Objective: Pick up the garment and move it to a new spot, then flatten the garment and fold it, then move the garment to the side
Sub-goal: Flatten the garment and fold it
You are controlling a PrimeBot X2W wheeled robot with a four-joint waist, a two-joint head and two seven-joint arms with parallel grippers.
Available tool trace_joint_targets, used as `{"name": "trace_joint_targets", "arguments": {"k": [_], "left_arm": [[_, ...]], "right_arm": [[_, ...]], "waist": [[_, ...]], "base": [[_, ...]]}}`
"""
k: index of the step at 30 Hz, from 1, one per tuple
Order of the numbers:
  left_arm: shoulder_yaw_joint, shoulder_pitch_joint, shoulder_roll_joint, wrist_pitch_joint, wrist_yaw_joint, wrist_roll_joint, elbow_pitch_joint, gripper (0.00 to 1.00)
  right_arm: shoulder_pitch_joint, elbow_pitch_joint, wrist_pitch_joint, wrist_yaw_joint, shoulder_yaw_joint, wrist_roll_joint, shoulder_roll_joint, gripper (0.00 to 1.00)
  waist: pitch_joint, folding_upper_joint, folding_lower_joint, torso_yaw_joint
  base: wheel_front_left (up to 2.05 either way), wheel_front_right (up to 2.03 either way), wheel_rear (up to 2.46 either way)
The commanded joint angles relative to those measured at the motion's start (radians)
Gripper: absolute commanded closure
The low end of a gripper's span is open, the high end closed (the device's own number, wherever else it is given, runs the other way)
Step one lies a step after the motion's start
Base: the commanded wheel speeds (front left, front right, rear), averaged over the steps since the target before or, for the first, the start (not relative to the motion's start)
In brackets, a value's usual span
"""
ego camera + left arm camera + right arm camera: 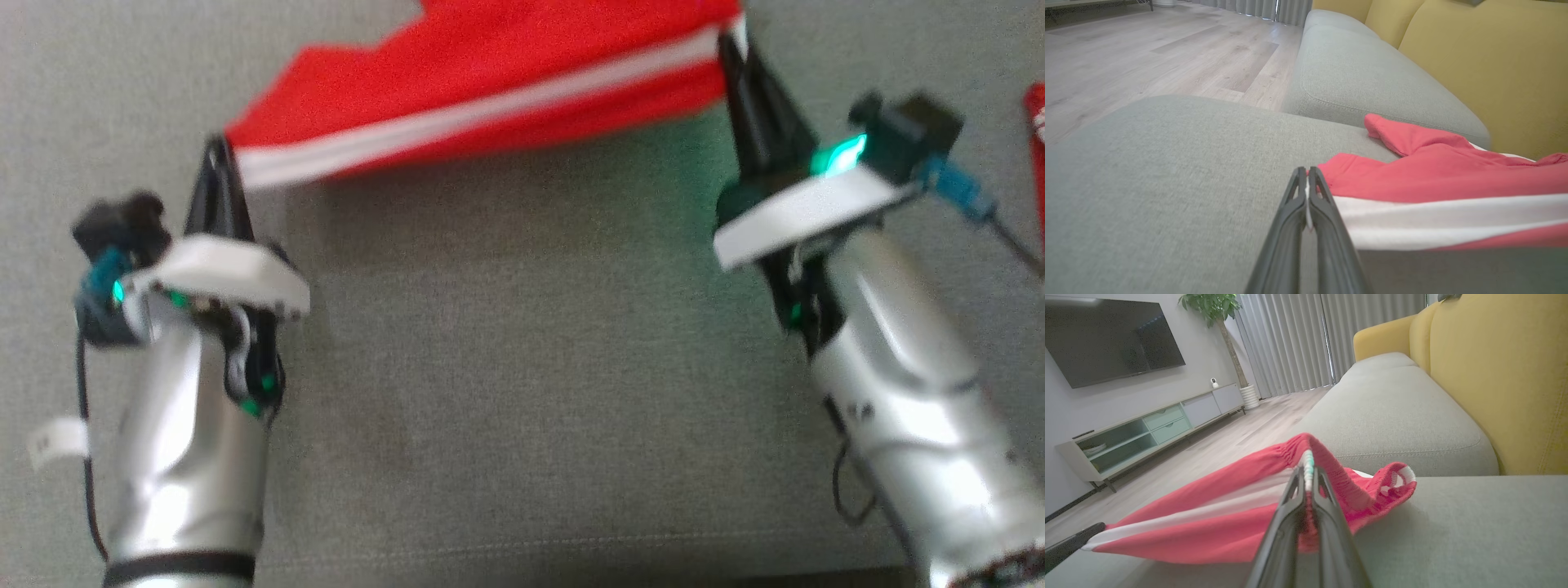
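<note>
Left gripper (1306,171): jaws fully closed, tips pinched on the end of the white stripe (490,110) at one corner of the garment (490,73). Thin sliver of white fabric shows between the fingers in the left wrist view.
Right gripper (1308,473): jaws also closed, clamped on the gathered elastic waistband (1347,486), right where the stripe meets it.

Garment: red, with a white stripe along the edge nearest the robot. In the head view it sits at 12 o'clock, and the striped edge is stretched taut between the two tips, running from about 9 o'clock up to 1 o'clock. That edge throws a shadow on the cushion below it. The red fabric beyond it drapes away toward 12 o'clock; the left wrist view shows a folded part of it resting on the seat at 3 o'clock. The head view is motion-blurred, so there's no finer detail on the folds.

Arms: left at 8 o'clock in the head view, right at 3 to 4 o'clock, well apart.

Surroundings: grey sofa cushion (522,367) under everything, yellow backrest (1515,375) at 2 o'clock in the right wrist view. Wood floor (1147,53) is at 10 o'clock in the left wrist view. In the right wrist view, the wall TV (1110,339) is at 10 o'clock with a low cabinet (1147,428) under it. A potted plant (1212,306) and grey curtains (1298,339) are at 12 o'clock. Another red item (1035,122) is cut off at 3 o'clock in the head view; can't tell what it is.
</note>
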Motion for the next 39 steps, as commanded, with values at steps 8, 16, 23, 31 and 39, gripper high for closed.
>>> {"name": "trace_joint_targets", "arguments": {"k": [8, 16, 23, 31, 39], "left_arm": [[0.05, 0.17, 0.013, -0.005, -0.003, 0.015, -0.049, 1.0], [0.033, 0.337, 0.011, -0.005, 0.016, -0.045, -0.063, 1.0], [0.002, 0.453, 0.011, -0.005, 0.041, -0.071, -0.091, 1.0], [-0.021, 0.374, 0.014, -0.005, 0.025, -0.007, -0.133, 1.0], [-0.057, 0.079, 0.068, -0.005, -0.02, 0.068, -0.057, 1.0]], "right_arm": [[0.23, -0.096, -0.006, 0.003, 0.099, 0.103, -0.042, 1.0], [0.413, -0.125, -0.001, 0.003, 0.152, 0.171, -0.064, 1.0], [0.539, -0.166, 0.007, 0.003, 0.178, 0.191, -0.075, 1.0], [0.558, -0.213, 0.002, 0.003, 0.11, 0.19, -0.033, 1.0], [0.457, -0.24, -0.005, 0.003, 0.021, 0.174, 0.066, 1.0]], "waist": [[-0.157, 0.0, 0.0, -0.024], [-0.264, 0.0, 0.0, -0.036], [-0.305, 0.0, 0.0, -0.046], [-0.218, 0.0, 0.0, -0.086], [-0.081, 0.0, 0.0, -0.132]], "base": [[0.0, 0.0, 0.0], [0.0, 0.0, 0.0], [0.0, 0.0, 0.0], [0.0, 0.0, 0.0], [0.0, 0.0, 0.0]]}}
